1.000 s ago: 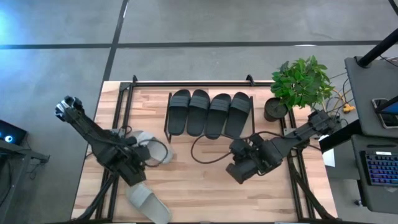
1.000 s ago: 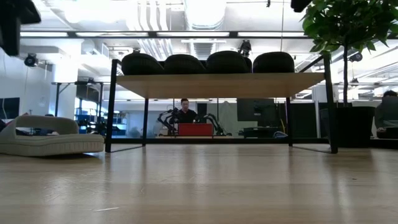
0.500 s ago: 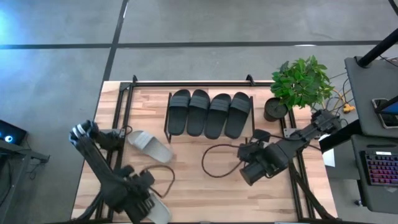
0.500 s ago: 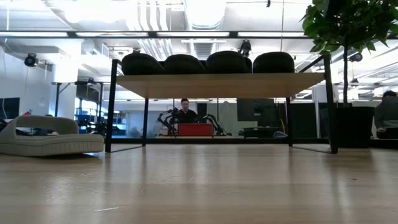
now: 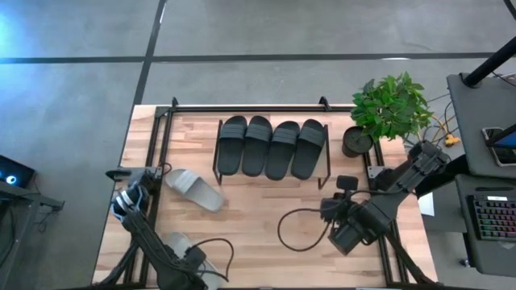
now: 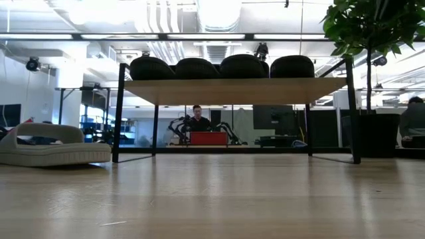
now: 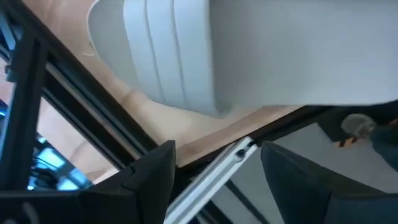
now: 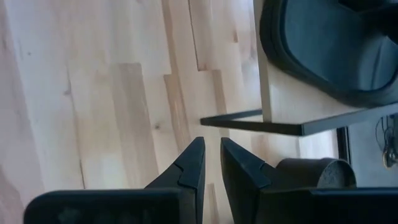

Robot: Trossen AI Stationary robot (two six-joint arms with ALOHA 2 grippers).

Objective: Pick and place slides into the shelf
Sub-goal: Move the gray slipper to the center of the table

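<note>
Bench (image 5: 266, 217) carries everything. Shelf (image 5: 272, 182) stands at the bench's far edge, about mid-width, wooden top board on a thin black frame (image 6: 232, 90). Four dark slides (image 5: 271, 147) lie side by side on the shelf's top board, touching one another, filling its width; in the low view their rounded straps (image 6: 221, 66) line the top of the board. Potted plant (image 5: 389, 109) stands at the bench's far right corner, just beside the shelf.

One light grey slide (image 5: 193, 190) lies flat on the bench near the left edge, just beside the shelf's left end, angled (image 6: 50, 146). Second light grey slide (image 5: 182, 249) lies at the near left corner, at the bench's front edge, partly under the left arm (image 7: 249, 50).

Left claw (image 7: 217, 171) hangs over that second slide at the near left corner, fingers spread, released, holding nothing. Right claw (image 8: 210, 163) is over the bench's right side, near the shelf's right end, fingers nearly together, clenched on nothing.

A person (image 6: 196, 119) sits in the room beyond the bench.
</note>
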